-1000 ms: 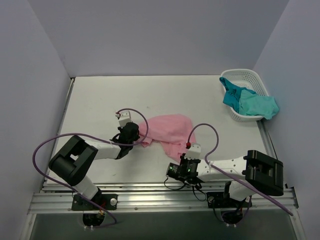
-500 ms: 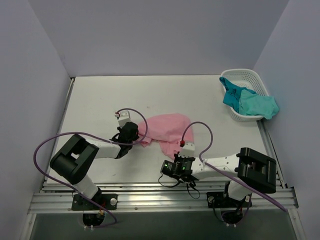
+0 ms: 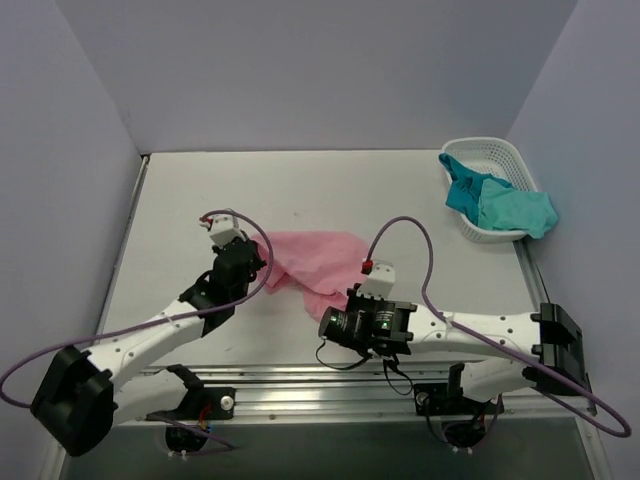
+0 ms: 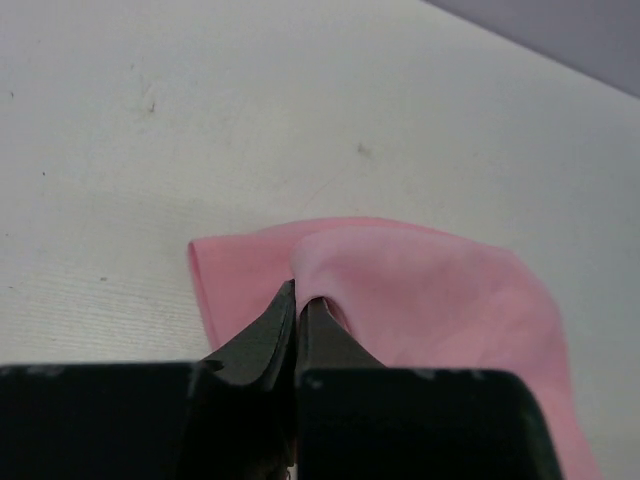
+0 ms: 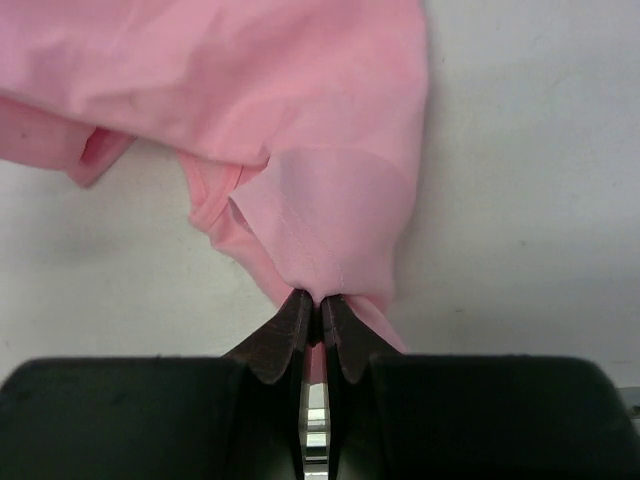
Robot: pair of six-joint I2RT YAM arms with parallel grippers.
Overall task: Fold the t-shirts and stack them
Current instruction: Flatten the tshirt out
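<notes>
Count: you have one pink shirt (image 3: 318, 260); one teal shirt (image 3: 462, 192) and one turquoise shirt (image 3: 515, 212) in one basket (image 3: 497, 146) | Look: pink shirt rumpled, mid-table (image 3: 180, 200) | Grip: left gripper (image 4: 297, 308) pinching its left edge; right gripper (image 5: 312, 308) pinching its near corner

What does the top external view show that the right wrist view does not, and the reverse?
Only the top external view shows the white basket with the teal t-shirts at the far right, and the left gripper at the left edge of the pink t-shirt. Only the right wrist view shows the right gripper pinching a bunched corner, jaws shut, beside a stitched seam. Both show the pink t-shirt on the table.
</notes>
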